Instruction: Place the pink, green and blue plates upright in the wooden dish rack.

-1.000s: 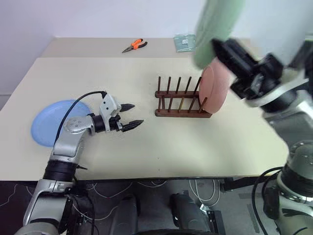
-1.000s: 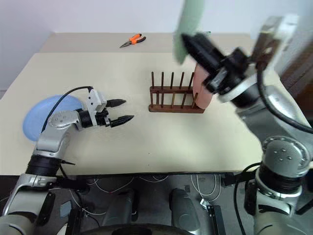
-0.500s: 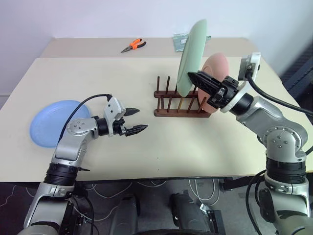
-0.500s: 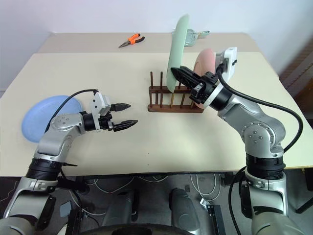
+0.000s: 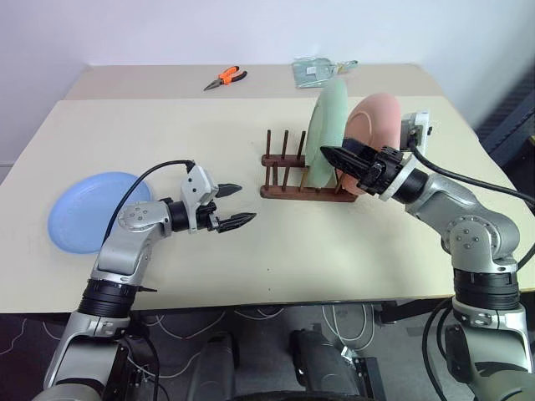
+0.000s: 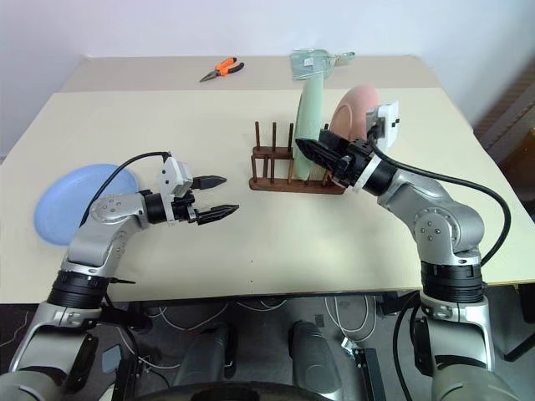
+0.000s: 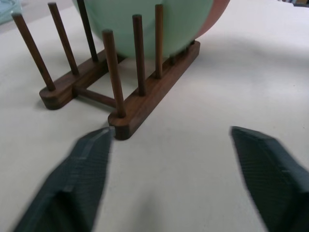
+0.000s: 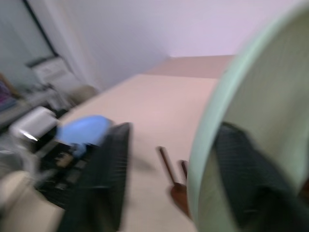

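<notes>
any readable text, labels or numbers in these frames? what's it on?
None readable.
Clear packet at the far edge of the table: may carry print, too small to read.
Pliers, wooden dish rack, green plate, pink plate, blue plate: no markings visible.

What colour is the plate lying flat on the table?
Light blue plate, clearest in the left eye view.

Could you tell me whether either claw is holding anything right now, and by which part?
Nothing is held: the right claw stands open astride the green plate's rim, and the left claw is open, empty.
</notes>
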